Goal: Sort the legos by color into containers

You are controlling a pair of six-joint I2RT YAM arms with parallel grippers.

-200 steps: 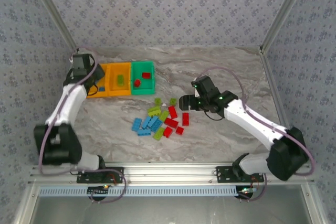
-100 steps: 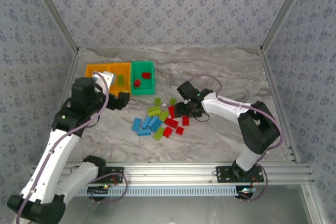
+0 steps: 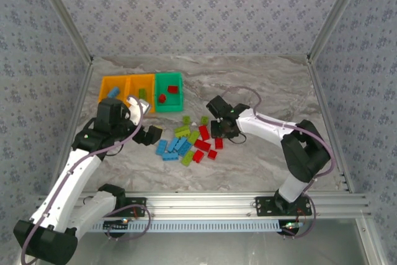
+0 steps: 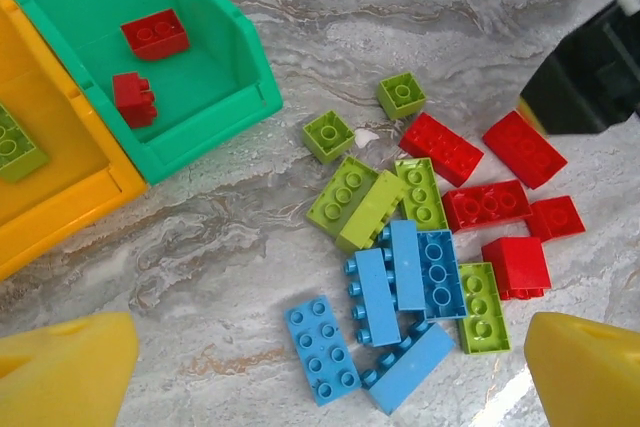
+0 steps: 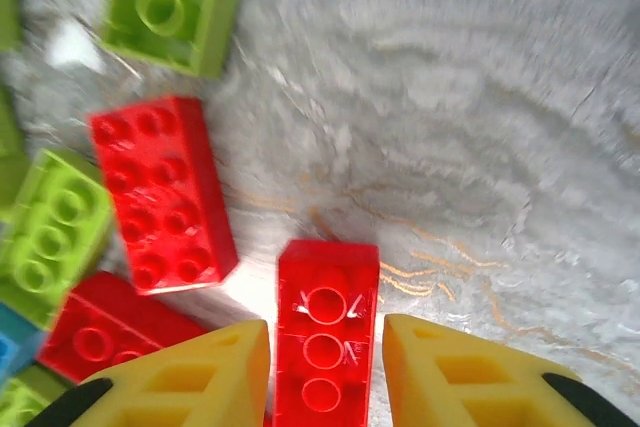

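Right gripper (image 5: 325, 347): fingers partly open above a red brick (image 5: 326, 287), not yet gripping it; second red brick (image 5: 165, 192) just left of them. Once it's gripped, lift straight up so the neighbour stays put. Probable destination is the green bin (image 4: 215, 112). Left gripper (image 4: 328, 372): spread wide, blue bricks (image 4: 400, 287) beneath.

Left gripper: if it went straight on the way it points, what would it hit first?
The left gripper, jaws open, would probably meet the pile's blue legos, the loose blue brick first; depth is hard to judge.
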